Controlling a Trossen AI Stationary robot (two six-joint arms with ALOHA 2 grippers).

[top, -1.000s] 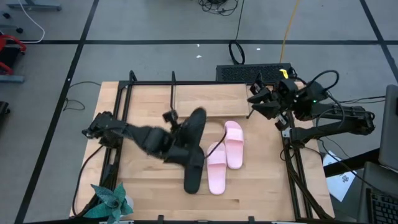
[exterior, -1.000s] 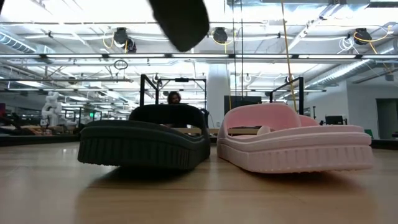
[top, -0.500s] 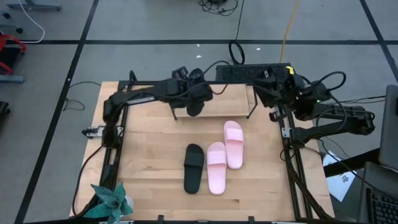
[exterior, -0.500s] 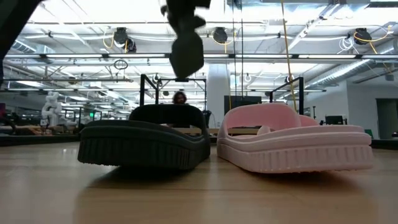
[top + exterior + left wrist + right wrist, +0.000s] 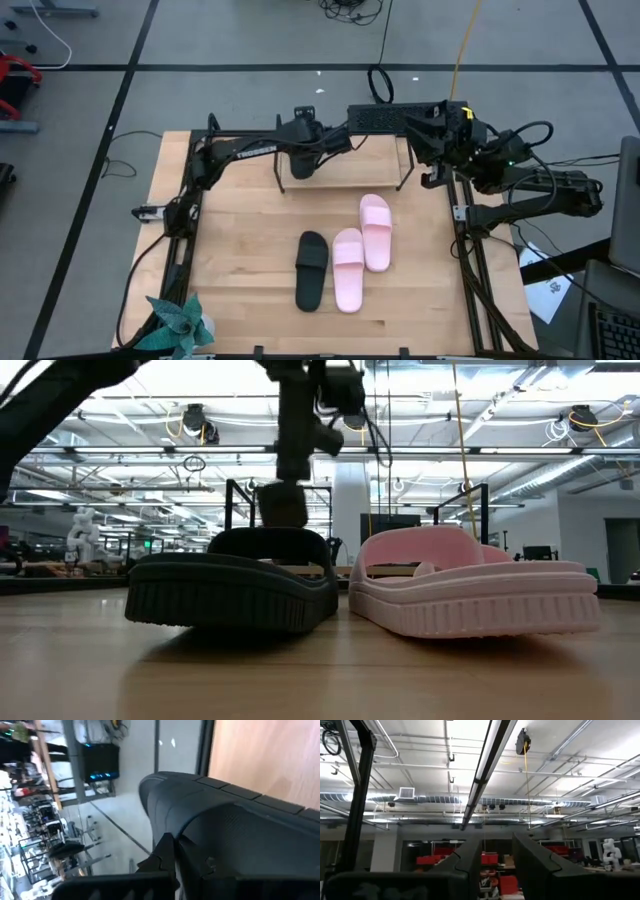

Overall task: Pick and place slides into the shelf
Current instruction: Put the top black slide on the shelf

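Observation:
My left gripper (image 5: 304, 140) hangs over the left part of the shelf (image 5: 352, 166), a light-wood board with thin black uprights at the table's far edge. It is shut on a black slide (image 5: 303, 166). In the low view that slide (image 5: 283, 506) hangs behind the others. The second black slide (image 5: 311, 270) lies sole-down mid-table, with the two pink slides (image 5: 348, 270) (image 5: 375, 232) to its right. My right gripper (image 5: 495, 870) is open. It waits raised at the table's far right corner (image 5: 432, 140) and points up at the ceiling. My left gripper holds the black slide (image 5: 225, 820) from above, fingers pointing down, with one finger (image 5: 165, 854) against its side edge. The slide hangs on end below the fingers. The slide's own bulk hides the other finger. I cannot tell whether its lower end (image 5: 283, 523) touches the shelf board.
A black metal frame (image 5: 200, 180) borders the table's left, right and far sides. A teal paper plant (image 5: 178, 325) stands at the near left corner. Bare wood lies left of the black slide on the table and along the near edge. A black box (image 5: 400, 117) sits beyond the shelf.
My left gripper carried the black slide from above the table's middle toward the far edge, then lowered it over the shelf's left part. The slide turned from slanting to hanging on end. My right gripper shifted slightly toward the far edge.

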